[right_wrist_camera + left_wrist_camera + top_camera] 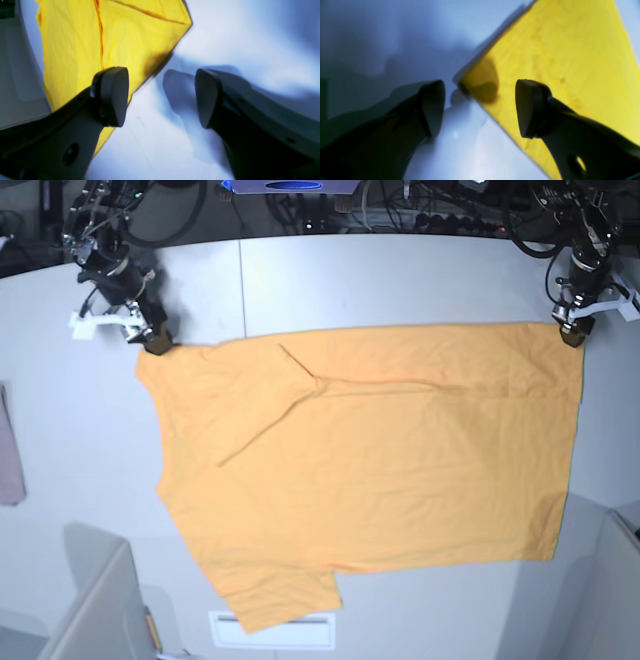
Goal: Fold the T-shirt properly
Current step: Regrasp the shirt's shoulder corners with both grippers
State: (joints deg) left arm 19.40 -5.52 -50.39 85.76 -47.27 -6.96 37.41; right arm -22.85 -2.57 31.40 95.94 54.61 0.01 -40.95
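Observation:
The orange-yellow T-shirt (380, 470) lies spread flat on the white table (400, 280), with one sleeve sticking out at the front left. My right gripper (152, 338) stands open at the shirt's far left corner. In the right wrist view the right gripper (161, 97) has one finger (113, 96) over the T-shirt (75, 50) edge and the other over bare table. My left gripper (572, 330) stands open at the far right corner. In the left wrist view the left gripper (480, 107) has that corner of the T-shirt (557, 50) lying just ahead of its gap. Neither gripper holds cloth.
A small pinkish cloth (10, 450) lies at the table's left edge. Grey panels stand at the front left (100, 610) and front right (620, 580). Cables and equipment (300, 200) crowd the back edge.

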